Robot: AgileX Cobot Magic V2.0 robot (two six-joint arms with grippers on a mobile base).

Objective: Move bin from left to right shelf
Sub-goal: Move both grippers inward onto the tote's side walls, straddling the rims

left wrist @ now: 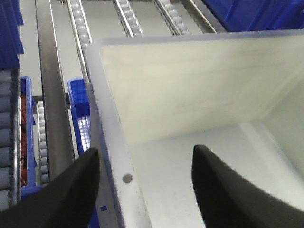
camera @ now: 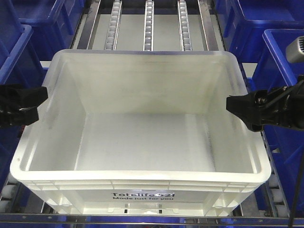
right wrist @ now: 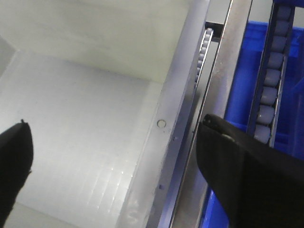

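The white bin (camera: 142, 142) is empty and sits on the roller shelf in the middle of the front view, its black print facing me. My left gripper (camera: 40, 102) is at its left rim and is open. In the left wrist view the left gripper (left wrist: 145, 153) straddles the bin's (left wrist: 190, 85) left wall, one finger outside and one inside, not touching it. My right gripper (camera: 237, 113) is at the right rim, also open. In the right wrist view the right gripper (right wrist: 114, 123) straddles the bin's (right wrist: 85, 118) right wall the same way.
Dark blue totes (camera: 280, 52) stand close on the right and more blue totes (camera: 19, 42) on the left. Roller tracks (camera: 148, 23) and metal rails run back behind the bin. A steel rail (right wrist: 223, 90) lies close outside the right rim.
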